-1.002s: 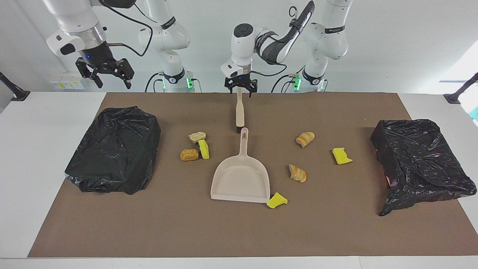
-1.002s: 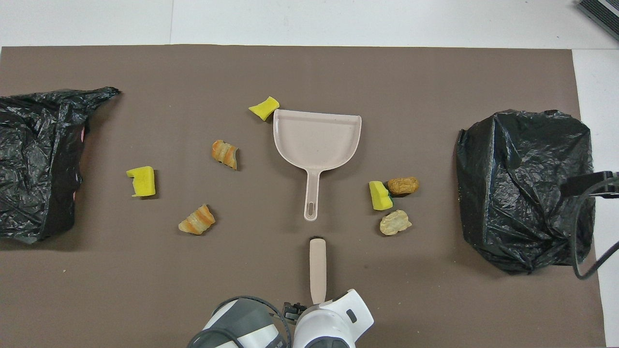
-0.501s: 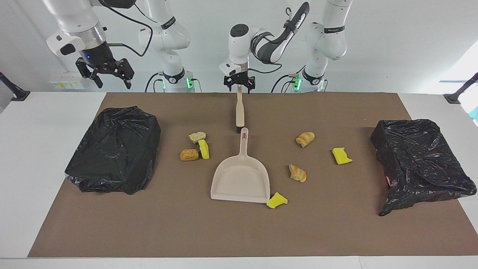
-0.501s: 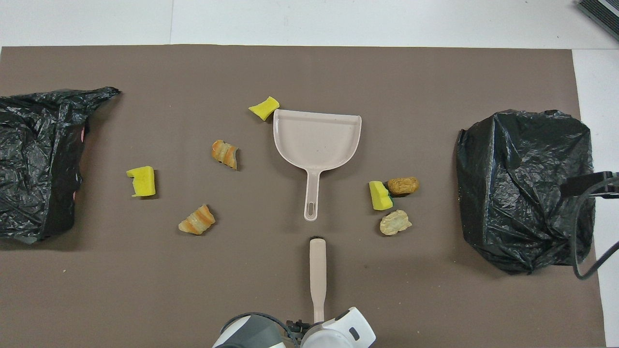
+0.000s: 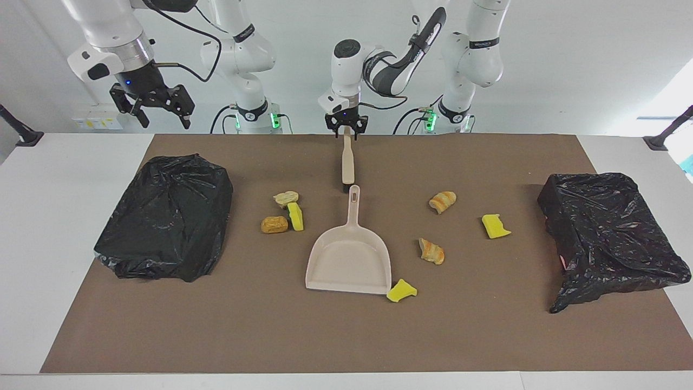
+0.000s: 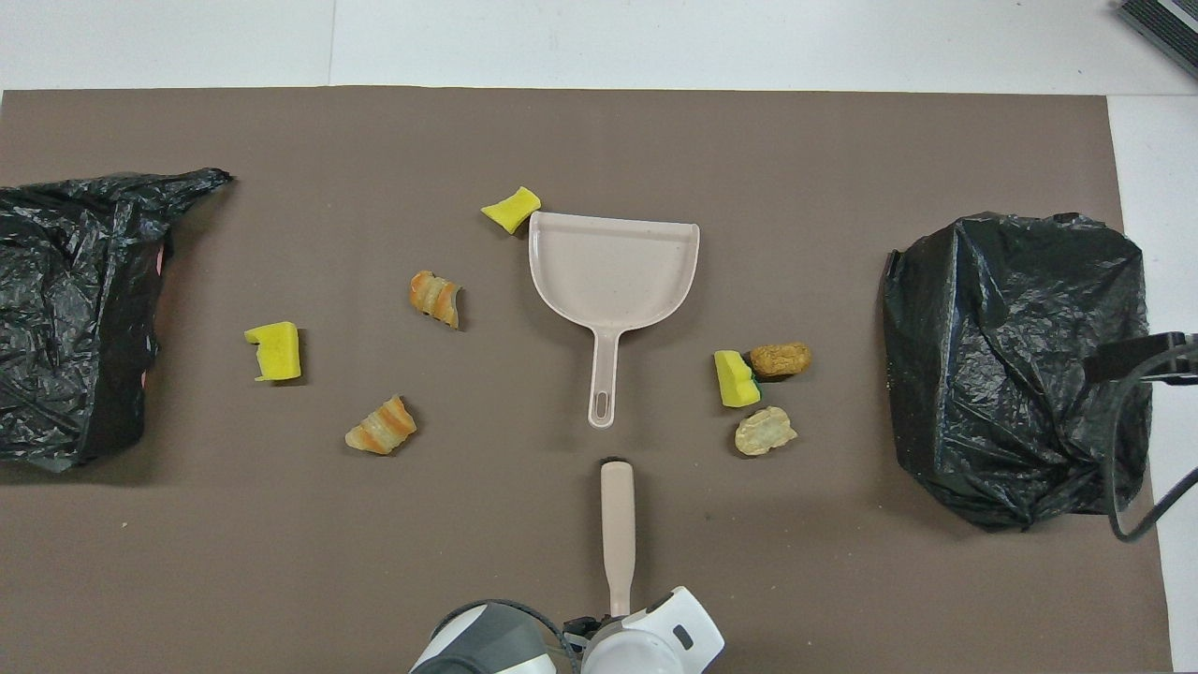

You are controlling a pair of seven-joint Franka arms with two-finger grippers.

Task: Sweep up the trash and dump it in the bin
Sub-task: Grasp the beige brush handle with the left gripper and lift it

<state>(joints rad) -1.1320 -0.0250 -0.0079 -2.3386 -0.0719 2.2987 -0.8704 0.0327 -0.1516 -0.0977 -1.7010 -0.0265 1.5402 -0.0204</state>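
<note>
This is a robot lab. Two white arms stand on bases at the far edge of a white table, with cables and green lights. A brown mat covers the table before a bare white wall.

Beige dustpan and brush; yellow sponge scraps; golden-brown striped bread lumps; black bags; brown mat; white bench.

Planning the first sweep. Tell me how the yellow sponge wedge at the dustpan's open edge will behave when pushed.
The yellow sponge wedge looks like soft foam, so it is probably light and may skid or tumble. Its irregular cut makes rolling unlikely. It sits at the corner of the dustpan, so a push could slip it past the lip.
</note>
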